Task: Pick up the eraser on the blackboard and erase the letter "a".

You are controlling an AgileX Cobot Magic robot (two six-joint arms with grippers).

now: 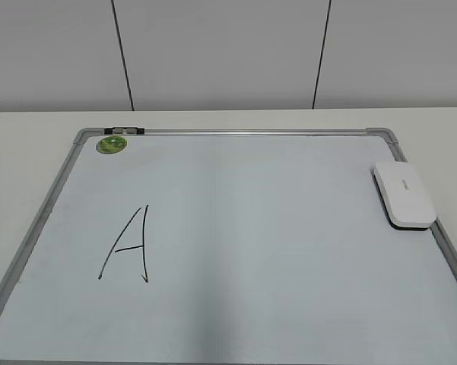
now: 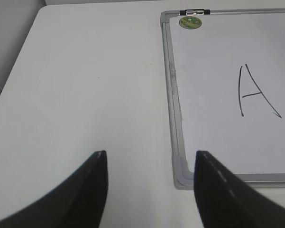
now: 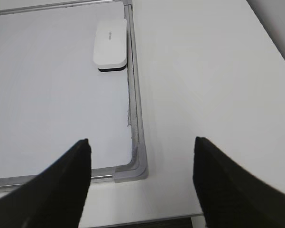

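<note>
Nearest in right wrist view: right hand (image 3: 142, 178), fingers spread wide, holding nothing, hovering over tabletop (image 3: 204, 71) at whiteboard (image 3: 135, 114) near corner. Straight ahead, well apart: eraser (image 3: 110, 43), flat against right frame, long axis along that frame. Right arm judged nearer. Left hand (image 2: 149, 183) also spread, empty, beside opposite edge near letter "A" (image 2: 256, 92).
</note>
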